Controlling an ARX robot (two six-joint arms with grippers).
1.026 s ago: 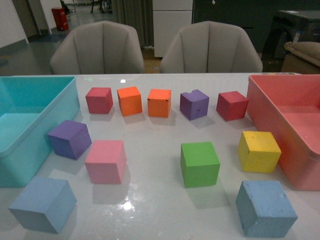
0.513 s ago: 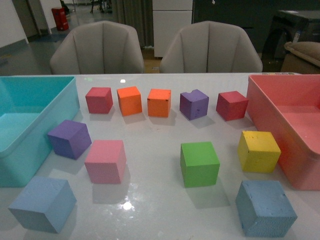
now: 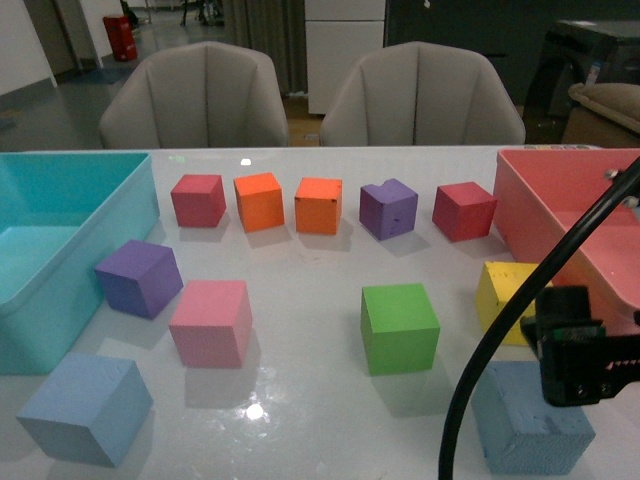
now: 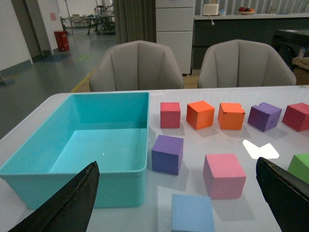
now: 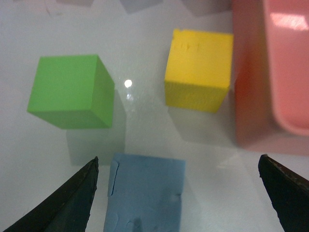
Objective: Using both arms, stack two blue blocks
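Since our right pincer (image 5: 178,162) hangs just above the right blue block (image 5: 145,193), we think this block is the one to pick up first. The pincer's two black fingers (image 5: 63,203) are wide apart and hold nothing. The block sits on the white surface (image 5: 145,130) between them, closer to one finger than to the other. So we would slide over a little and then go straight down. Its flat sides look almost lined up with the fingers, with only a small turn. This block lies nearer to us than the green block (image 3: 398,327) and off to its right side. The left blue block (image 3: 85,410) lies nearer to us than the green block too, but far off to its left, well apart from the first. Our left pincer (image 4: 177,164) is the closer one to it. That pincer is wide apart and empty as well, and the left blue block (image 4: 192,212) shows low down between its fingers.
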